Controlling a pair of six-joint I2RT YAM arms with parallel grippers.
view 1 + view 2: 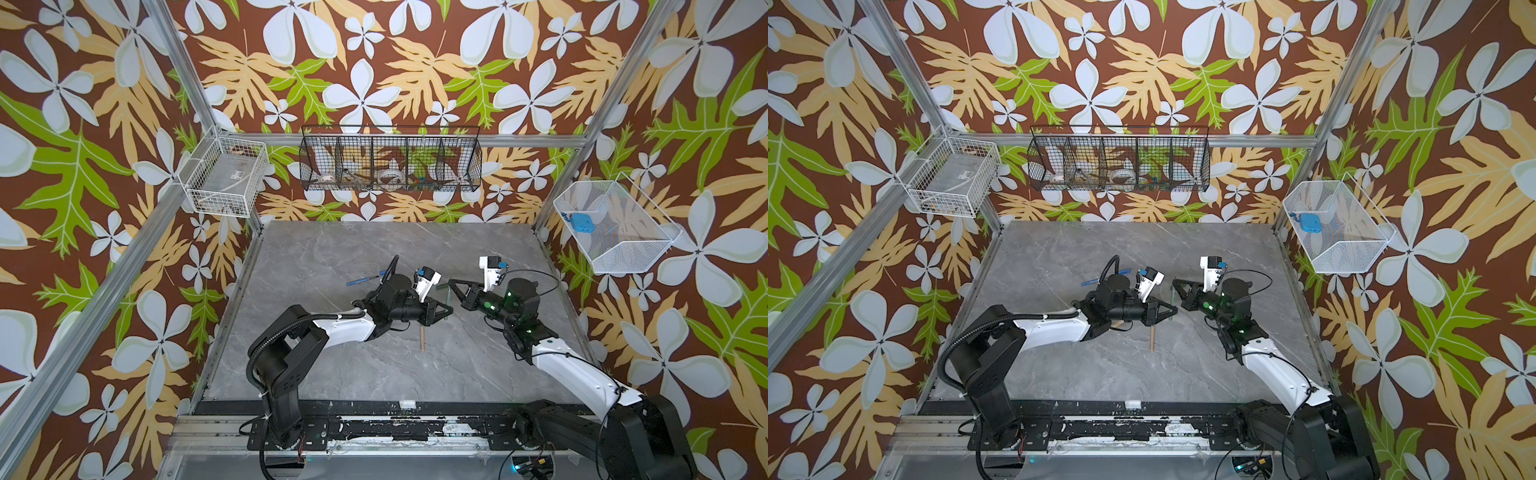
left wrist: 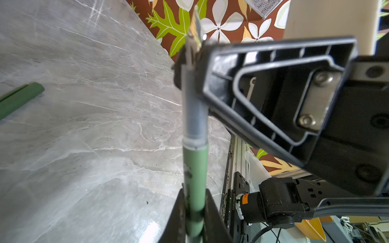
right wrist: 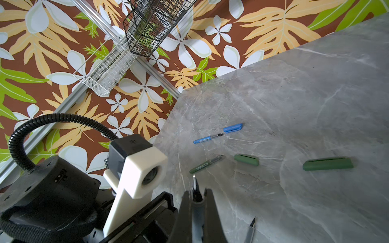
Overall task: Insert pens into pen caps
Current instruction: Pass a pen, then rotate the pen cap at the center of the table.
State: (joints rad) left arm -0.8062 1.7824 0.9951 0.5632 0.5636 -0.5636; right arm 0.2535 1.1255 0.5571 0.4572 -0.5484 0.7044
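Both grippers hold one dark green pen (image 2: 194, 168) between them above the table. My left gripper (image 2: 194, 202) is shut on its green barrel. My right gripper (image 3: 196, 192) is shut on its grey front section, and the dark tip (image 3: 194, 186) sticks out past the fingers. In both top views the held pen (image 1: 449, 297) (image 1: 1170, 303) hangs between the left gripper (image 1: 446, 309) and the right gripper (image 1: 451, 284). On the table lie a blue pen (image 3: 207, 138), a blue cap (image 3: 232, 128), a second green pen (image 3: 206, 164) and two green caps (image 3: 246, 160) (image 3: 327, 164). A tan pen (image 1: 422, 340) lies nearer the front.
A grey marble table (image 1: 374, 374) carries everything. A black wire basket (image 1: 390, 160) hangs on the back wall, a white wire basket (image 1: 224, 176) at the left and another (image 1: 615, 226) at the right. A metal rail (image 1: 374, 428) runs along the front edge.
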